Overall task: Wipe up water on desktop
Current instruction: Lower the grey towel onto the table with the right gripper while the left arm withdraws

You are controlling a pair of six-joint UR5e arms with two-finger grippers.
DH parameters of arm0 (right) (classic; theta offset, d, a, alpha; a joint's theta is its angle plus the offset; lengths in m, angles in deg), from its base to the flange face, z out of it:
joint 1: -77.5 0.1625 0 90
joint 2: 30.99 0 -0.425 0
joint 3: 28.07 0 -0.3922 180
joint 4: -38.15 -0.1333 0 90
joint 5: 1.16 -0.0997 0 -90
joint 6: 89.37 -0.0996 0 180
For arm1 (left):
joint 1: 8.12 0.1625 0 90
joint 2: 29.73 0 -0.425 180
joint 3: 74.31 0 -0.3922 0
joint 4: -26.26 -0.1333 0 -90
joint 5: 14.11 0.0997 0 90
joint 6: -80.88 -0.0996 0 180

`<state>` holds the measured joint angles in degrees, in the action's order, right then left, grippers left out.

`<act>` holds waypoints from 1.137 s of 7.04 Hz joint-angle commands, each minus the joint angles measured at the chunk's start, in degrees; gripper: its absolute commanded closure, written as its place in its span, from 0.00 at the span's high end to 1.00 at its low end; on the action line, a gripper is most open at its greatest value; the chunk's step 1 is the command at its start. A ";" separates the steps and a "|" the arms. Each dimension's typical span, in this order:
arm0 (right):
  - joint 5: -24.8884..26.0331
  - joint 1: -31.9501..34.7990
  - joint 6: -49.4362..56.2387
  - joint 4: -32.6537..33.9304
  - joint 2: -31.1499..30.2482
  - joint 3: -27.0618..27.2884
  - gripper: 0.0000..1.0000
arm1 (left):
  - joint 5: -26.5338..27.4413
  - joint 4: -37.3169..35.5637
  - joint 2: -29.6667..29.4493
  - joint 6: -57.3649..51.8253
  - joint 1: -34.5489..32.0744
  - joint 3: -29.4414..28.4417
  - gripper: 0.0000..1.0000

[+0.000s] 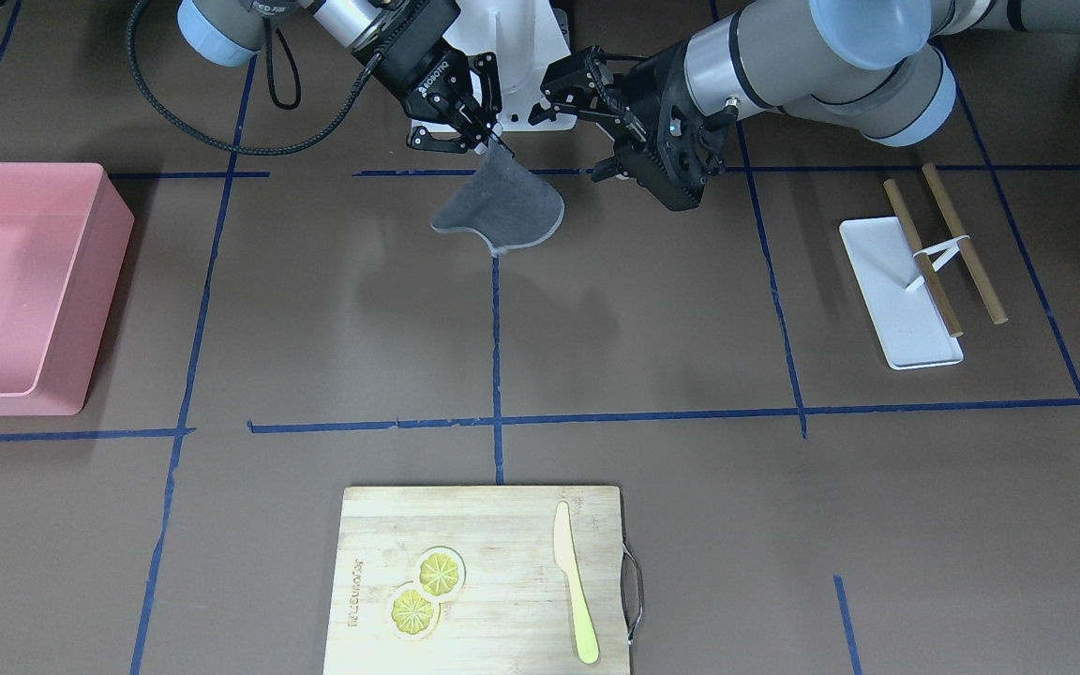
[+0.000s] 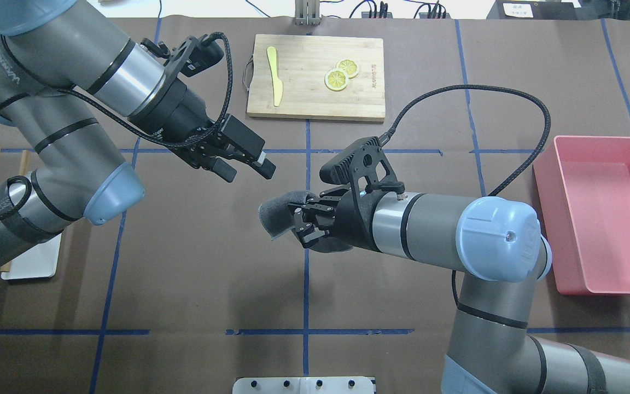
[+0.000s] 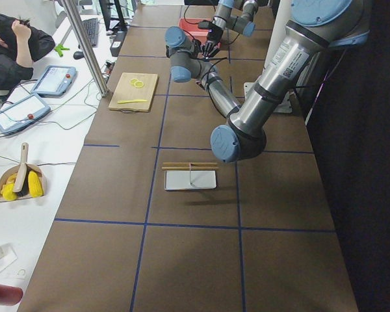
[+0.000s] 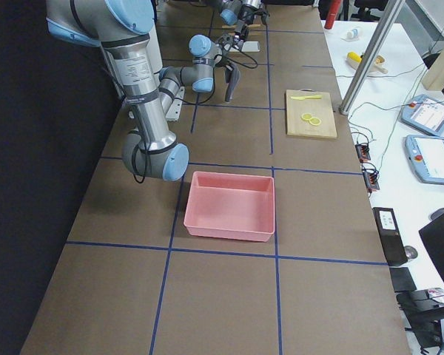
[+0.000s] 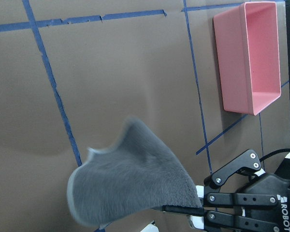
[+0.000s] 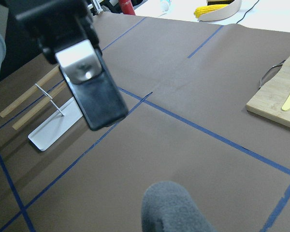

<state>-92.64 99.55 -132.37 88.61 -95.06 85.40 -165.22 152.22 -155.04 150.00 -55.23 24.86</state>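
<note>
The counter (image 1: 652, 309), brown and blue-taped, shows no wet patch, so wiping seems not yet begun. The cloth (image 1: 502, 211) hangs above its middle, one corner pinched in the right gripper (image 1: 482, 136). The left gripper (image 2: 246, 169) is spread wide and empty, nearby. "ROBOTIQ" marks the right gripper; the board's (image 1: 484, 581) engraving is illegible.
</note>
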 commanded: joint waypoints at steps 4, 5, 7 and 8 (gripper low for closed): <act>10.48 0.81 -8.68 7.57 -10.09 9.65 0.00 | 0.20 -0.81 3.83 4.79 -7.45 2.68 1.00; 10.80 0.45 -9.90 20.86 -8.62 13.41 0.00 | 1.25 -0.98 5.77 5.40 -10.17 4.35 1.00; 11.07 0.71 -13.25 40.26 -2.82 15.55 0.00 | 5.55 -2.12 9.63 5.24 -16.75 8.48 1.00; 10.98 1.15 -13.34 41.55 -2.90 16.08 0.01 | 8.35 -2.13 11.91 4.97 -19.83 9.71 1.00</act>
<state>-81.70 100.37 -145.19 125.29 -98.75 100.53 -159.76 150.29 -145.64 155.21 -71.28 32.92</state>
